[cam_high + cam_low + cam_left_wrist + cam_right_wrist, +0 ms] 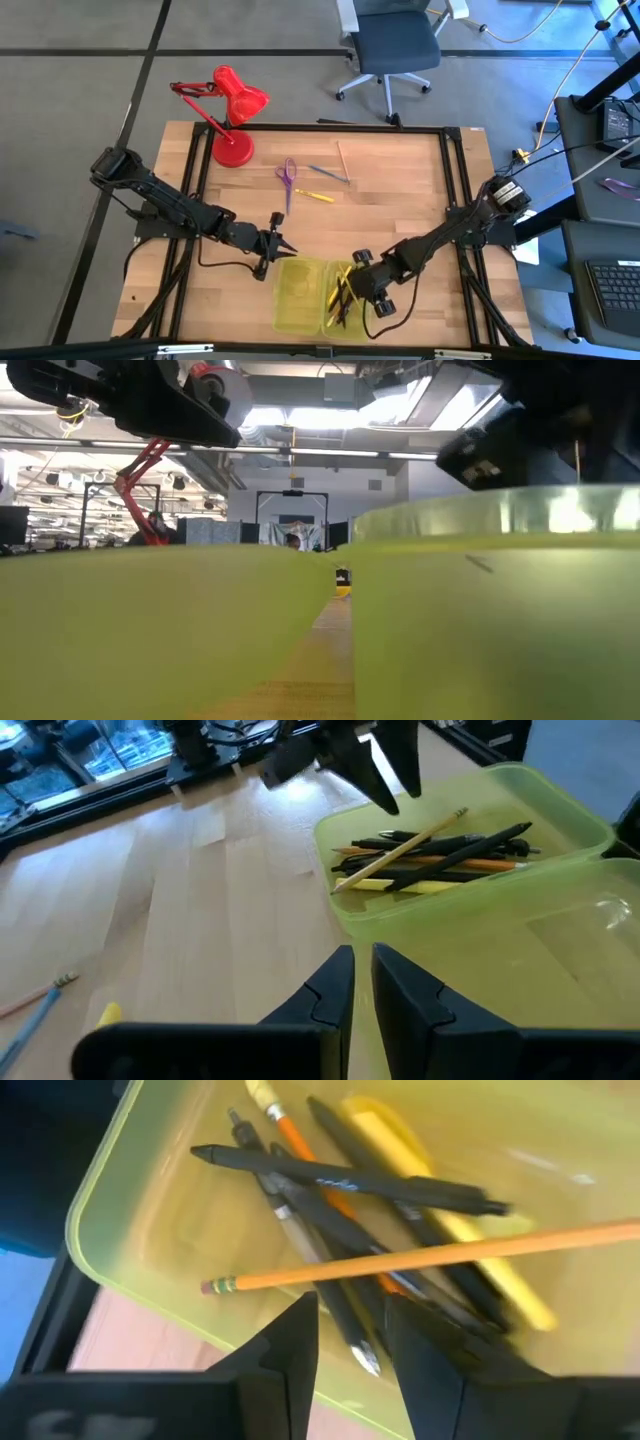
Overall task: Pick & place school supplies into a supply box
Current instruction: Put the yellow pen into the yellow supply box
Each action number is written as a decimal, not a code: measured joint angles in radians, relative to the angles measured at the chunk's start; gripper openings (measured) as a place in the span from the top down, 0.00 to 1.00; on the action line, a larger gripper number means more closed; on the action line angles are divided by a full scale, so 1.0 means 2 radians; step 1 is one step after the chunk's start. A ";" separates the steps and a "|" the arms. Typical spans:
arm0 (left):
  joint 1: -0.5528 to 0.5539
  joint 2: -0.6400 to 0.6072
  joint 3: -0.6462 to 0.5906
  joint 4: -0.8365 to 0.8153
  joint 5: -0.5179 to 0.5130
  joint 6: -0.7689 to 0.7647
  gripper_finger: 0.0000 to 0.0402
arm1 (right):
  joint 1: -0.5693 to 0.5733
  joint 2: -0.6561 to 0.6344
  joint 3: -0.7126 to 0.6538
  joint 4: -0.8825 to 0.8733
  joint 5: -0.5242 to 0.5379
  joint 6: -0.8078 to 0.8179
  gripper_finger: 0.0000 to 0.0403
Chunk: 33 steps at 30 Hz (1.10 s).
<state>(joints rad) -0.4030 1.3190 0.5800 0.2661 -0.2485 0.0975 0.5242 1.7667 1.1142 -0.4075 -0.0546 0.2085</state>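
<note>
From above, we list the yellow-green box [312, 296] at the table's near edge, scissors [287, 174] and pens still out, left gripper [277, 240] shut and empty beside it; its wrist shows pencils [440, 855] piled inside; over them our right gripper [350, 1335], slightly parted and empty, risks scattering them.

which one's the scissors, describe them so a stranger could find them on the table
Start at the red desk lamp at the wooden table's far left corner. Just right of its base lie the scissors, on bare wood. Their purple loop handles set them apart from the straight, thin pens and pencils beside them.
</note>
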 joint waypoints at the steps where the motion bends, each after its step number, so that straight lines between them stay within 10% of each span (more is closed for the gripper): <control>1: 0.000 0.000 0.000 0.000 -0.004 -0.007 0.92 | -0.004 -0.008 0.000 -0.008 0.000 -0.004 0.70; 13: 0.084 -0.014 0.000 -0.064 -0.074 -0.083 0.93 | -0.132 -0.143 -0.060 0.013 0.005 -0.112 0.70; 33: 0.141 -0.014 0.000 -0.051 -0.089 -0.108 0.87 | -0.260 -0.135 -0.096 0.120 0.004 -0.199 0.70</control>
<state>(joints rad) -0.1215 1.2919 0.5808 0.1632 -0.4262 -0.1177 0.0036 1.4971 0.9215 -0.1678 -0.0460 -0.1903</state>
